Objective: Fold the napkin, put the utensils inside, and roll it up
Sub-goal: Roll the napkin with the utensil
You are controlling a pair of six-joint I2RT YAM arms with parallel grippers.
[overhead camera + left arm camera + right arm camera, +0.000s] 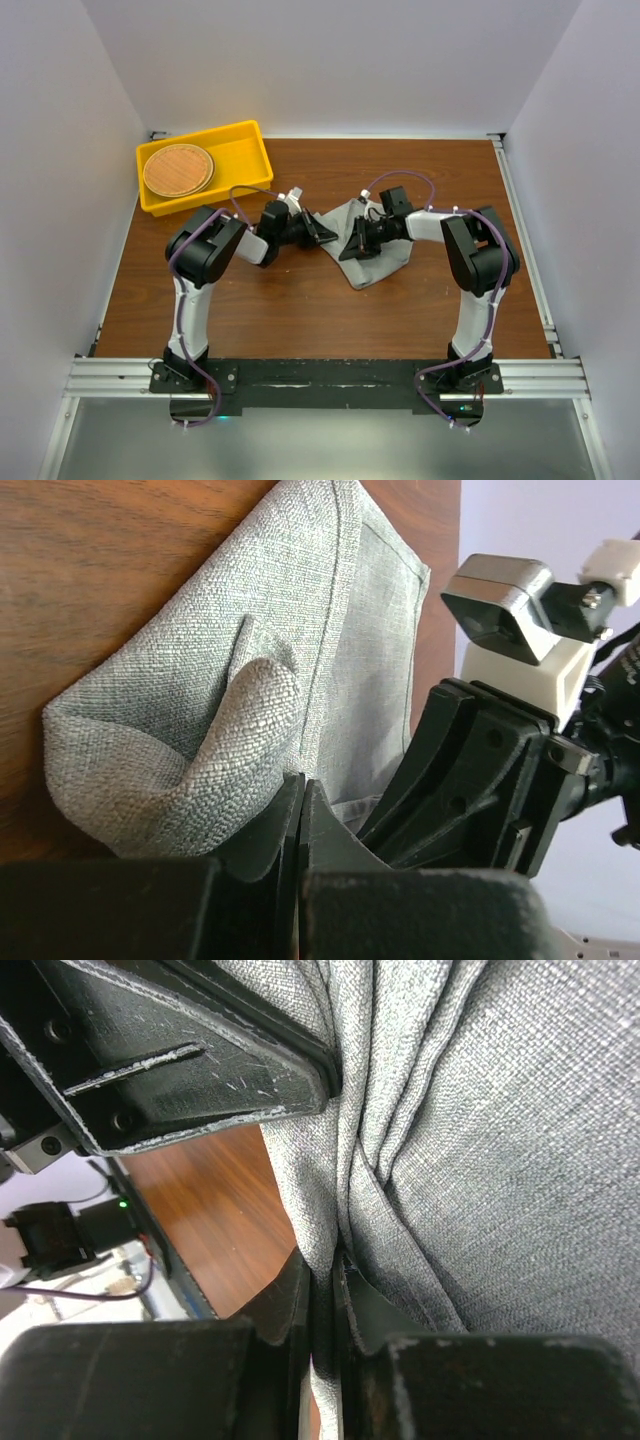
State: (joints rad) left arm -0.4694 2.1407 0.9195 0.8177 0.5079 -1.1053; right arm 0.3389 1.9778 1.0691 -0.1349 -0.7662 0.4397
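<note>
Bunched napkin [385, 262], yellow tray [242, 160], woven disc [178, 170] inside

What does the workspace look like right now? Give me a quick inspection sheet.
Surface: brown wooden table.
Job's things: napkin bunched mid-table between the arms; utensils: nothing seen.
Clutter: yellow tray at far left, holding a woven disc.
Grippers: left gripper, fingers shut on a napkin fold; right gripper, fingers shut on the napkin.
Cables: purple cables looped along both arms.
Surroundings: white walls; metal rail at the near edge.
</note>
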